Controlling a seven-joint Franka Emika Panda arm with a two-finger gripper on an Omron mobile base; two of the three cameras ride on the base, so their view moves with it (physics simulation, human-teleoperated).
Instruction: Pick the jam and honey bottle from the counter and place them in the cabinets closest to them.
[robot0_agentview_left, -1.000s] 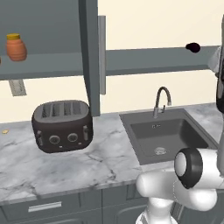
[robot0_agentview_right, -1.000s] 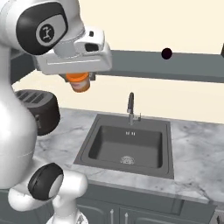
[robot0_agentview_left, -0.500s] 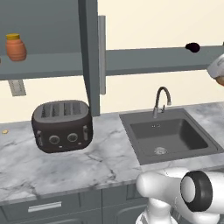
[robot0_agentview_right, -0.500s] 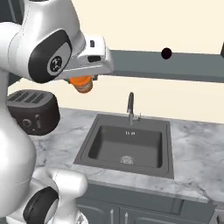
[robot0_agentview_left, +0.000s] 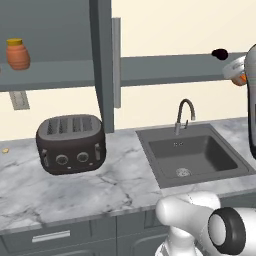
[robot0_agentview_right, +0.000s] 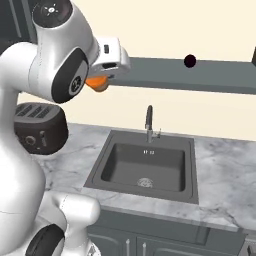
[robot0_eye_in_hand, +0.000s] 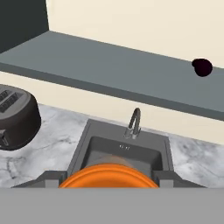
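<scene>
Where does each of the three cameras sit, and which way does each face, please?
Left base view: behind the arm's left, facing toaster and sink; white arm lower right.
Right base view: behind its right, facing the sink; gripper holds the jam.
Hand view: on the hand, above the jam, facing the shelf.
All share sink and faucet.

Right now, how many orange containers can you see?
2: the jam held in the gripper above the sink's left side, and an orange pot on the cabinet shelf above the toaster. Others may be hidden.

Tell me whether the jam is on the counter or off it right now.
Off it: the jam is gripped in the end effector, in the air above the counter.
</scene>
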